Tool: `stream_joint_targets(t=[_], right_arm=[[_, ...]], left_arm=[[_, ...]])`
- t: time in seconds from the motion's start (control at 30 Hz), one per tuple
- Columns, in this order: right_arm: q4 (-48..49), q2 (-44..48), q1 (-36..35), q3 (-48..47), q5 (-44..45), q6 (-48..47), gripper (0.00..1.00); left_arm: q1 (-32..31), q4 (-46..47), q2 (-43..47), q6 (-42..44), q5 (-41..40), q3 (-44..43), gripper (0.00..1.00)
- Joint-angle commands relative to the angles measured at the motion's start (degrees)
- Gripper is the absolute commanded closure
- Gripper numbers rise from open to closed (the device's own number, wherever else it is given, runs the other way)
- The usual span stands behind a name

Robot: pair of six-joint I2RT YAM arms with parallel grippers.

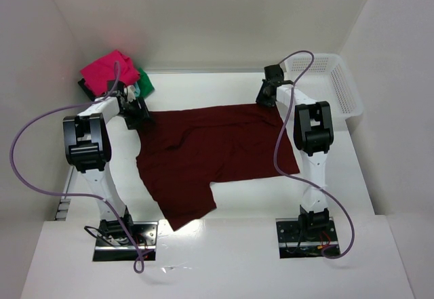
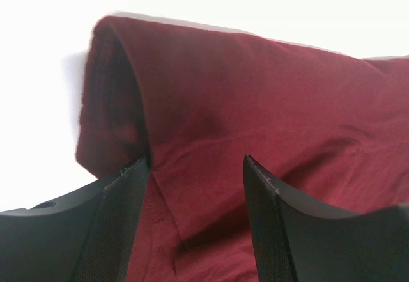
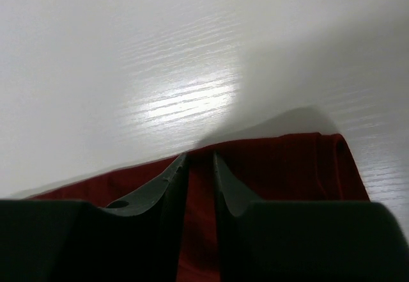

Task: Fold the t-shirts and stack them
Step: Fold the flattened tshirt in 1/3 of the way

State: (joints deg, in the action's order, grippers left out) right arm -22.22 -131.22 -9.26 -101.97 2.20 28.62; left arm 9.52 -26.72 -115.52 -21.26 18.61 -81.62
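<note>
On the white table [image 1: 352, 197], centre: maroon shirt [image 1: 217, 150] spread mostly flat, one flap reaching toward the near edge, far hem running between the two arms. At its far-left corner, left gripper [image 1: 137, 114], fingers [image 2: 121, 218] well apart, straddling a rolled fold of the maroon cloth, nothing pinched in the wrist view. At its far-right corner, right gripper [image 1: 270, 89], drawn nearly together, thin strip of maroon hem caught in the narrow gap, cloth edge raised a little off the table with shadow behind it. Just behind the left gripper, in the far-left corner: pile with pink shirt [image 1: 107, 70] on top, green shirt [image 1: 144, 82] poking out on its right side, touching the left wrist or just beside it, cannot tell which. Far right, beside the right arm: white mesh basket [image 1: 344, 85], apart from the maroon shirt. Looping from each base up to each wrist, purple cables [image 1: 24, 156], the right one crossing over the shirt's right edge. White walls [image 1: 224, 21] on three sides. Glare patch on the table between the arm bases.
</note>
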Motion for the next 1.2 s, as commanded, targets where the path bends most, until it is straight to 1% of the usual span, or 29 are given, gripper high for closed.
stream_joint_targets(t=[0.0,0.03,0.1,0.2,0.27,0.33,0.37,0.43,0.47,0.53,0.57,0.6,0.63,0.77,0.83,0.9,1.03,1.17], right_arm=[[-1.16,-1.06,-0.50,-2.35,2.54,-0.58,0.74],[-1.16,-1.06,-0.50,-2.35,3.16,-0.58,0.75],[-1.16,-1.06,-0.50,-2.35,3.16,-1.11,0.75],[-1.16,-1.06,-0.50,-2.35,3.16,-1.11,0.75],[-1.16,-1.58,-0.50,-2.35,3.16,-1.11,0.75],[-1.16,-1.58,-0.50,-2.35,3.16,-1.11,0.75],[-1.16,-1.58,-0.50,-2.35,3.77,-1.11,0.75],[-1.16,-1.58,-0.50,-2.35,3.78,-1.11,0.75],[-1.68,-1.58,-0.50,-2.35,4.30,-1.11,0.76],[-1.69,-1.58,-0.50,-2.35,4.31,-1.11,0.76],[-1.69,-1.58,-0.50,-2.35,4.31,-1.11,0.76],[-1.69,-1.58,0.02,-2.35,4.92,-1.11,0.78],[-1.69,-1.58,0.03,-2.35,4.92,-1.11,0.78],[-2.21,-2.11,0.64,-2.97,4.92,-1.12,0.82],[-2.74,-2.11,0.64,-4.02,4.92,-1.11,0.83],[-2.74,-2.63,0.64,-4.54,4.92,-1.11,0.83],[-4.41,-3.78,1.17,-6.56,5.45,-1.11,0.85],[-4.94,-4.40,1.17,-7.97,5.45,-1.11,0.85]], left_arm=[[-0.03,1.50,0.12,0.25,4.32,-1.34,0.32],[-0.03,1.50,-0.40,0.25,5.02,-1.87,0.32],[-0.03,1.50,-0.40,0.78,5.03,-1.87,0.38],[-0.03,1.50,-0.92,0.78,5.03,-1.87,0.41],[-0.03,1.50,-0.93,0.78,5.03,-1.26,0.46],[-0.03,1.50,-0.93,0.78,5.03,-1.26,0.53],[-0.03,1.50,-0.93,0.78,5.03,-1.26,0.60],[-0.03,1.50,-0.93,0.78,4.50,-1.26,0.67],[-0.03,0.80,-0.93,0.78,3.81,-1.26,0.75],[-0.03,0.18,-0.93,0.78,3.10,-0.56,0.83],[-0.03,-0.61,-0.32,0.78,2.31,-0.55,0.94],[-0.03,-0.61,-0.32,0.78,1.52,-0.55,0.98],[-0.03,-1.48,0.47,0.78,0.99,-0.55,1.00],[-0.03,-5.61,2.75,0.78,-4.36,-0.55,1.00],[0.58,-7.54,3.90,0.78,-4.98,-0.55,1.00],[3.21,-8.17,4.95,0.78,-4.29,-0.55,1.00],[5.15,-10.63,5.49,2.97,-3.76,-1.78,1.00],[5.69,-11.25,6.01,3.50,-3.76,-1.78,1.00]])
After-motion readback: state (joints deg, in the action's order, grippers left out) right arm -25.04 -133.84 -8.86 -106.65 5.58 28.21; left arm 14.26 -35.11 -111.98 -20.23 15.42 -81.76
